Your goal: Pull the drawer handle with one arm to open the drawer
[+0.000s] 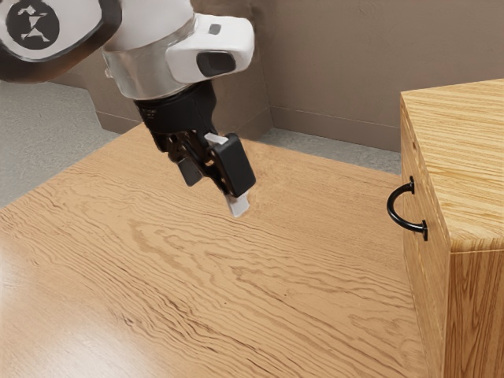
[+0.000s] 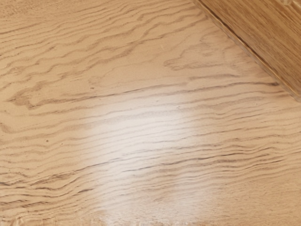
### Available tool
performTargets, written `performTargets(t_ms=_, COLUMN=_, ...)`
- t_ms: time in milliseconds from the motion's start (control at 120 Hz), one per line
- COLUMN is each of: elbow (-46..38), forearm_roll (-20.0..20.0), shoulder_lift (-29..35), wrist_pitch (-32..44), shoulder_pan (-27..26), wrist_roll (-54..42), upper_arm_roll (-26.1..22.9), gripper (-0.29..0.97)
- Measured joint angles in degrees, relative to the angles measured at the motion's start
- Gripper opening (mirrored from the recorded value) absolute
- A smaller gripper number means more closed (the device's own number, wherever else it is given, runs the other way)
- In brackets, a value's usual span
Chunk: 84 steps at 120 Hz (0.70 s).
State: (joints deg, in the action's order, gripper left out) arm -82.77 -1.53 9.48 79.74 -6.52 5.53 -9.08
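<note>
Above table (image 1: 157,276), end effector (image 1: 219,189) apart from drawer handle (image 1: 400,209)

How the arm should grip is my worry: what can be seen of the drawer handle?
The drawer handle is a thin, glossy black loop, bent like a C, looking like metal. Both ends are fixed to the front face of the wooden cabinet, one above the other, and the bow stands out toward the exterior view's left. Nothing else touches it; the gripper hangs well apart.

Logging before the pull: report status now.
Black two-finger gripper open, empty, above wooden table. Black curved drawer handle on light wooden cabinet untouched, apart from gripper. Nothing between them.
</note>
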Motion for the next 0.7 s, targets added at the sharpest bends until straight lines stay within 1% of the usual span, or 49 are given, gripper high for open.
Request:
performTargets(t_ms=25, elbow=-4.11, forearm_roll=0.47, shoulder_lift=1.5, wrist_pitch=1.61, shoulder_pan=2.92, wrist_roll=-0.06, upper_arm_roll=-0.07, gripper=0.68)
performTargets(t_ms=58, elbow=-8.93, forearm_roll=1.08, shoulder_lift=3.44, wrist_pitch=3.96, shoulder_pan=4.9, wrist_roll=-0.15, upper_arm_roll=-0.42, gripper=0.68)
performTargets(t_ms=133, elbow=-16.43, forearm_roll=2.4, shoulder_lift=7.12, wrist_pitch=9.01, shoulder_pan=6.07, wrist_roll=-0.32, upper_arm_roll=-1.47, gripper=0.68)
performTargets(t_ms=200, elbow=-19.83, forearm_roll=3.07, shoulder_lift=8.75, wrist_pitch=13.35, shoulder_pan=6.31, wrist_roll=-0.44, upper_arm_roll=-2.31, gripper=0.68)
performTargets(t_ms=367, elbow=-21.25, forearm_roll=3.97, shoulder_lift=6.41, wrist_pitch=24.47, shoulder_pan=7.28, wrist_roll=-0.1, upper_arm_roll=-4.25, gripper=0.68)
performTargets(t_ms=450, elbow=-21.16, forearm_roll=4.2, shoulder_lift=5.12, wrist_pitch=28.64, shoulder_pan=7.71, wrist_roll=1.48, upper_arm_roll=-4.48, gripper=0.68)
performTargets(t_ms=542, elbow=-20.9, forearm_roll=4.29, shoulder_lift=4.23, wrist_pitch=31.36, shoulder_pan=8.33, wrist_roll=3.79, upper_arm_roll=-4.53, gripper=0.68)
performTargets(t_ms=700, elbow=-20.3, forearm_roll=4.35, shoulder_lift=3.56, wrist_pitch=32.97, shoulder_pan=8.44, wrist_roll=8.2, upper_arm_roll=-4.62, gripper=0.68)
